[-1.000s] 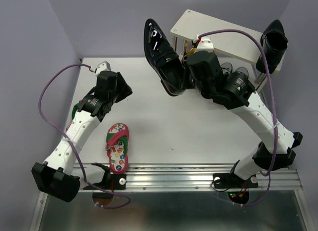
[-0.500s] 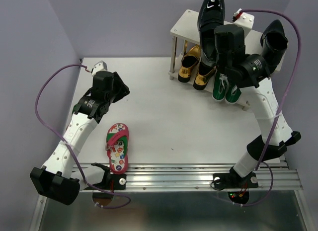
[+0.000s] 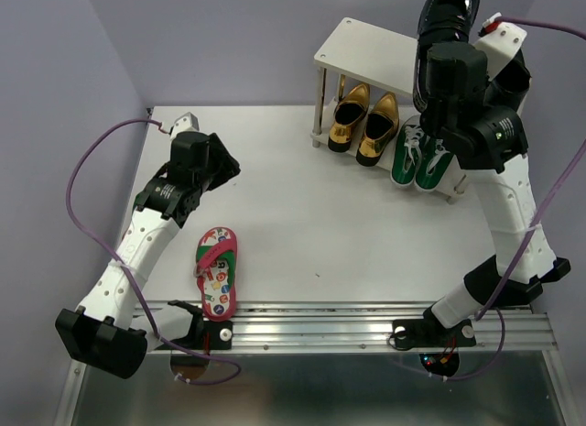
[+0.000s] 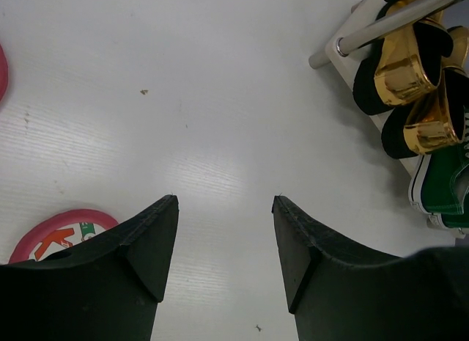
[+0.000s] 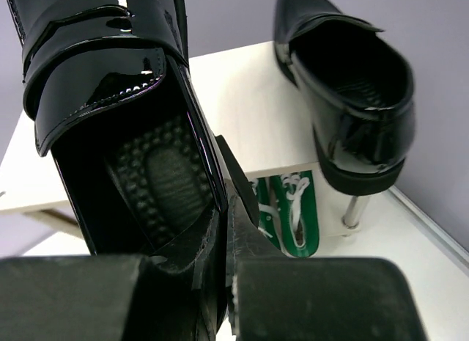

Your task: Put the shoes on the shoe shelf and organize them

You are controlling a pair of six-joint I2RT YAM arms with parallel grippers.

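Starting on the left: the left gripper (image 4: 226, 202) hangs well above the surface (image 3: 348, 234), well off to the left of the shoe shelf (image 3: 366, 50). Its arm is bent and angled in toward the shelf, fingers spread with nothing between them. Nearer the arm bases a red-pink flip-flop (image 3: 217, 272) lies flat on the surface, far from the shelf and not put away. The left wrist view also catches bits of pink under the fingers, but I can't tell if that's its mate. At the shelf, the gold loafers (image 3: 366, 124) sit side by side under the left half of the top board and the green sneakers (image 3: 419, 156) under the right half, so those two pairs look done. The right arm is reared up tall at the shelf's right end. The right gripper (image 5: 223, 224) has its fingers pinched on the heel wall of a black loafer (image 5: 124, 99), held up over the board. The second black loafer (image 5: 352, 99) already sits on the board's right end. I'd guess we're past halfway: this loafer goes beside its partner, then the flip-flops.
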